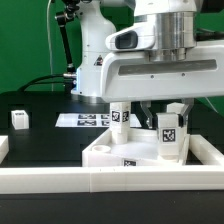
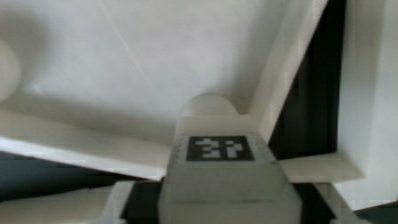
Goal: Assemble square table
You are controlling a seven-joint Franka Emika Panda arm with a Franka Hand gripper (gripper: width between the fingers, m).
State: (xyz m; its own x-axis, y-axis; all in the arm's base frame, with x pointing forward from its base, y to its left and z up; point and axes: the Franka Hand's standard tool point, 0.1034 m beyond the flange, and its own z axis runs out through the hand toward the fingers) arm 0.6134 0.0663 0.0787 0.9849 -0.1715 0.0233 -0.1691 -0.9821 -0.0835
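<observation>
1. The large white plastic square slab (image 1: 110, 155) is lying on the black desk (image 1: 40, 140), with a white tagged block leg (image 1: 170, 138) upright over it.
2. The gripper (image 1: 162, 115) is hanging right at that leg. It is pinching the leg.
3. Farther off, a loose leg (image 1: 20, 120) is waiting on the desk, so assembly is looking unfinished.

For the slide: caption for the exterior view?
Panda gripper pinching an upright tagged leg on the white square tabletop.

The marker board (image 1: 85, 119) lies flat on the black surface (image 1: 45, 140), beyond the claw (image 1: 150, 120) and toward the exterior view's left. A low white border wall (image 1: 110, 183) runs in front of the claw (nearest the camera). A green backdrop (image 1: 25, 45) stands far behind.
</observation>
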